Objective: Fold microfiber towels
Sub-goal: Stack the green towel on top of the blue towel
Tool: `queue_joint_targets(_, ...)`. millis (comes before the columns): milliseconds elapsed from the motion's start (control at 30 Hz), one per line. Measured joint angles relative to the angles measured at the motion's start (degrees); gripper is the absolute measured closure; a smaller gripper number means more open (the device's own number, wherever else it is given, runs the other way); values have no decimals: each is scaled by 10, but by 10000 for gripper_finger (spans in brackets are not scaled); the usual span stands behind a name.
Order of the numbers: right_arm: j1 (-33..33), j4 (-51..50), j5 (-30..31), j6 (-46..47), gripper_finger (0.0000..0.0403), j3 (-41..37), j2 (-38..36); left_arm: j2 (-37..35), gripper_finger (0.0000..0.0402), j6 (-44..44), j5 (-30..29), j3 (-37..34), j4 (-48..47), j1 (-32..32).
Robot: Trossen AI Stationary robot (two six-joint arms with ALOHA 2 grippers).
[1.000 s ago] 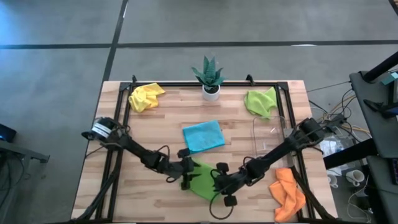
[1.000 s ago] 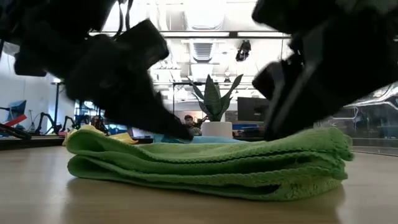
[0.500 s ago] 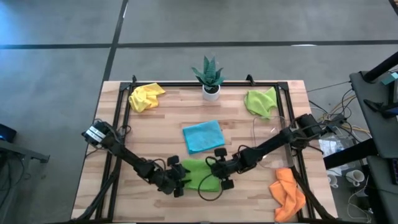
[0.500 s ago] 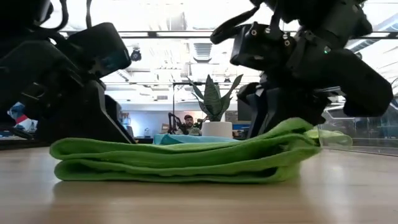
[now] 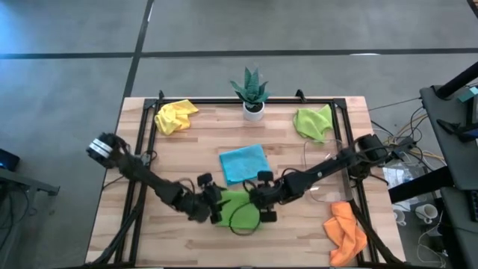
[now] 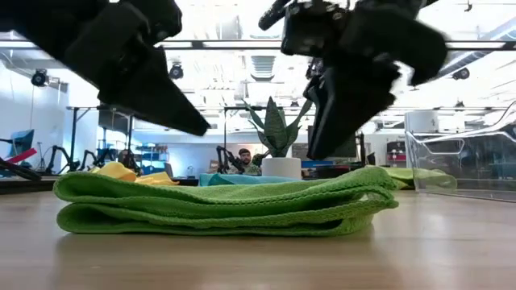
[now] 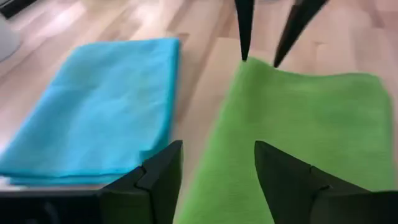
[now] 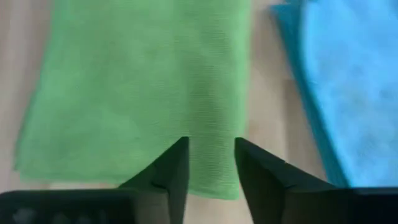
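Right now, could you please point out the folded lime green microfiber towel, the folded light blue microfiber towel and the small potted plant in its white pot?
folded lime green microfiber towel (image 6: 218,208): low view, front folded edge.
folded light blue microfiber towel (image 5: 244,163): high view, middle of top face.
small potted plant in its white pot (image 5: 252,110): high view, pot rim.

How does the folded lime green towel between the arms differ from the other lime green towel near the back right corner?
The folded lime green microfiber towel lies flat in neat stacked layers; the crumpled lime green microfiber towel sits bunched and unfolded. The folded one lies at the table's front between both arms; the crumpled one lies apart, near the back right. Both share the same lime colour.
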Motion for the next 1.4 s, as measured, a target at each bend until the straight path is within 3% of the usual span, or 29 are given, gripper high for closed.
queue_joint_targets(100, -18, -13, 0, 38, 236, -2, -4, -36, 202, 14, 58, -21, -48, 38)
queue_joint_targets(233, -40, -16, -21, 89, 187, -3, -7, -58, 164, 34, 105, -59, -42, 81)
queue_joint_targets(433, -52, -6, -78, 107, 164, -8, -6, -40, 132, 50, 214, -94, 24, 111)
queue_joint_targets(733, -60, 8, -109, 127, 183, -34, 20, 18, 130, 57, 227, -91, 69, 112)
queue_joint_targets(967, -60, 5, -133, 98, 201, -32, 48, 17, 130, 49, 251, -83, 61, 112)
queue_joint_targets(1233, -61, -1, -130, 68, 266, -34, 44, -60, 130, 105, 273, -84, 30, 135)
queue_joint_targets(1400, -61, -4, -118, 54, 309, -34, 44, -35, 130, 106, 280, -84, 36, 161)
